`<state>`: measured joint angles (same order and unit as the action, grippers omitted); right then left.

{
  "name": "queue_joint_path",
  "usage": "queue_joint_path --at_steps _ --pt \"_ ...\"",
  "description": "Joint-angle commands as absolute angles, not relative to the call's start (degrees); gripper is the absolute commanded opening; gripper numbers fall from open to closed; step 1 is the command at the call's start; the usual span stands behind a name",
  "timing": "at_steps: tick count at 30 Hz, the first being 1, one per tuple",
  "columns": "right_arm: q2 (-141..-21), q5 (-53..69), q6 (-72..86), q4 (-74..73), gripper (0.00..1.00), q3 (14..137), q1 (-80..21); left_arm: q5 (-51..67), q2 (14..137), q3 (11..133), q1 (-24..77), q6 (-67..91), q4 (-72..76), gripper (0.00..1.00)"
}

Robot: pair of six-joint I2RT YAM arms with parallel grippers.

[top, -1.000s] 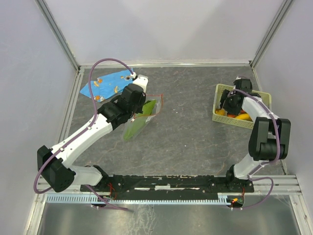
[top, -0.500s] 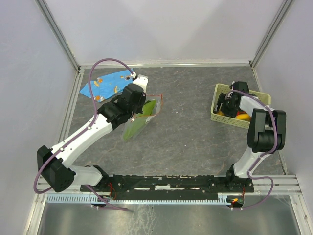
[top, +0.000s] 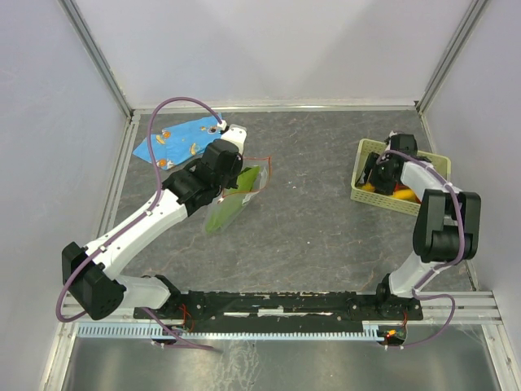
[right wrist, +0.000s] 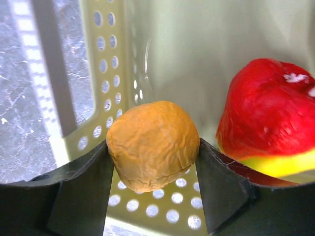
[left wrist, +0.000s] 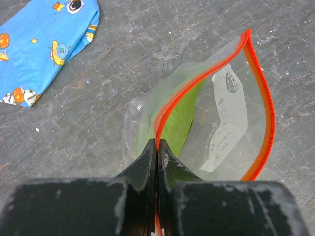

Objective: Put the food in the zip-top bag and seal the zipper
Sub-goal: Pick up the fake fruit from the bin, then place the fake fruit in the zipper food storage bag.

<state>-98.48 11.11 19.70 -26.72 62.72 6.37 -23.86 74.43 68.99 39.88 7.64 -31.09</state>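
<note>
The clear zip-top bag (left wrist: pixel 231 118) stands with its mouth spread wide, and its red-orange zipper (left wrist: pixel 263 98) runs round the rim. A long green leaf (left wrist: pixel 179 120) lies inside it. My left gripper (left wrist: pixel 157 143) is shut on the near zipper edge; from above it (top: pixel 230 179) sits at the bag (top: pixel 238 195). My right gripper (right wrist: pixel 152 143) reaches into the pale green basket (right wrist: pixel 113 59), and both fingers press on an orange (right wrist: pixel 152 147) between them. A red fruit (right wrist: pixel 266 118) with a yellow item under it lies just to the right of the orange.
A blue printed cloth (top: pixel 179 137) lies at the back left, behind the bag. The basket (top: pixel 363 155) stands at the right, near the frame post. White walls and metal rails bound the grey table.
The right arm has shifted a little over the basket, its wrist settling lower inside. The left arm and the bag have not moved.
</note>
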Motion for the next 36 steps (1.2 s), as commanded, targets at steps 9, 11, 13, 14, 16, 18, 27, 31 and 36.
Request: queue_joint_path --at_steps 9,11,13,14,16,18,27,31,36 --pt "-81.2 7.0 20.5 -24.6 0.48 60.7 2.7 -22.3 71.4 68.6 39.7 8.7 -27.8 0.03" --pt "-78.7 7.2 20.5 -24.2 0.48 60.9 0.2 -21.9 70.6 67.7 39.7 9.0 -27.1 0.03" --pt "-76.6 7.5 20.4 -22.7 0.48 60.9 -2.5 -21.2 69.8 66.5 39.7 9.4 -26.7 0.03" --pt "-75.6 7.6 20.3 -22.0 0.48 60.8 -4.4 -20.9 69.5 66.2 39.7 9.5 -26.6 0.03" --pt "-73.8 7.6 20.3 -20.2 0.48 60.4 -7.7 -20.6 69.2 65.8 39.7 9.6 -26.5 0.03" --pt "-72.3 8.5 20.9 -17.5 0.48 59.9 -10.9 -20.2 69.0 66.0 39.7 9.3 -26.7 0.03" --pt "-68.3 15.9 24.4 2.3 0.47 54.8 -24.3 -18.2 66.6 65.7 39.7 8.4 -26.4 0.03" --pt "-69.4 17.3 24.5 10.2 0.48 53.6 -30.1 -17.2 65.7 65.0 39.7 8.1 -25.8 0.03" --pt "-73.1 18.2 22.6 15.4 0.48 54.6 -36.0 -16.1 65.6 64.7 39.7 7.9 -25.4 0.03"
